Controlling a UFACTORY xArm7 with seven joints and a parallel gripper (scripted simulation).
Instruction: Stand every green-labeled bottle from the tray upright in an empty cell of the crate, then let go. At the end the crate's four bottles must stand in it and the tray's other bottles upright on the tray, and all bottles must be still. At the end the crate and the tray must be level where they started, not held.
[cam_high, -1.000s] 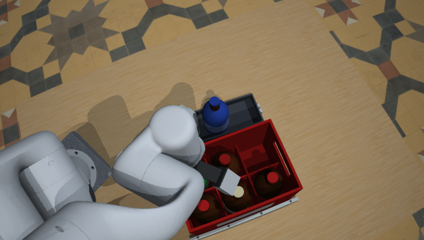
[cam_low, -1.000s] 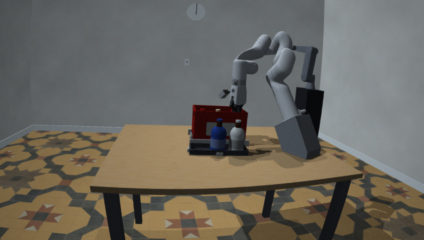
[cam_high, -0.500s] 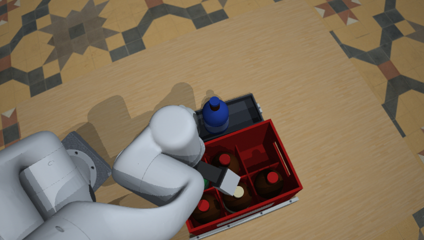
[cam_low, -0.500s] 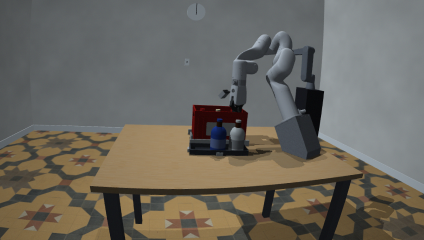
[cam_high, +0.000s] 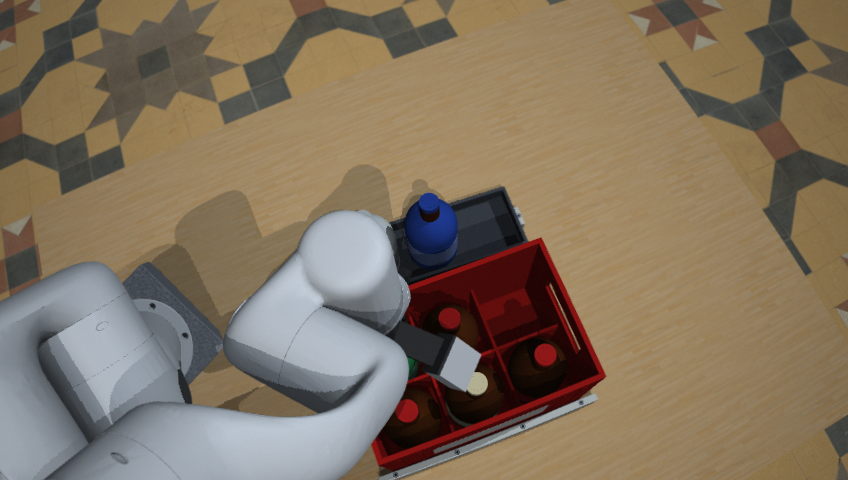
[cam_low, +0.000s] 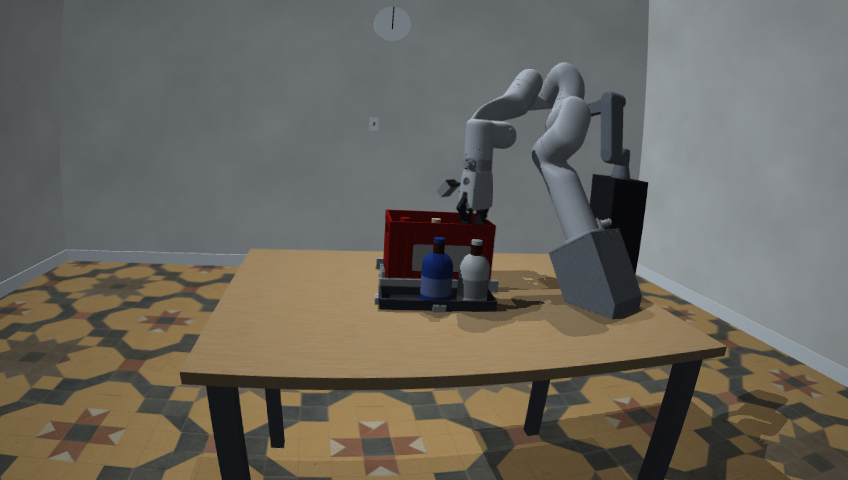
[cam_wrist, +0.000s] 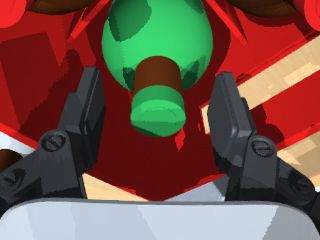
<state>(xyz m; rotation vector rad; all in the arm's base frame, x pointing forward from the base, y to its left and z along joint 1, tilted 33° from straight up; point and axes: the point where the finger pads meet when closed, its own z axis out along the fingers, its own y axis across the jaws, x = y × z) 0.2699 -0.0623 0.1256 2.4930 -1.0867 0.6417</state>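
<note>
A green-labeled bottle (cam_wrist: 156, 34) with a green cap stands upright in a cell of the red crate (cam_high: 476, 264) (cam_low: 404, 237). Only a green sliver of it (cam_high: 412, 365) shows under the arm in the top view. My gripper (cam_wrist: 157, 89) (cam_low: 471, 215) is open just above the crate. Its fingers stand on either side of the bottle's neck, clear of it. Brown bottles with red caps (cam_high: 449, 318) (cam_high: 544, 354) (cam_high: 407, 410) and one with a cream cap (cam_high: 477, 384) stand in other cells.
The dark tray (cam_high: 493, 214) (cam_low: 416, 303) lies beside the crate and bears an upright blue bottle (cam_high: 431, 228) (cam_low: 436, 273) and a grey-white bottle (cam_low: 475, 273). One crate cell (cam_high: 511, 303) holds no bottle. The arm's base (cam_low: 595, 279) stands at the table's side.
</note>
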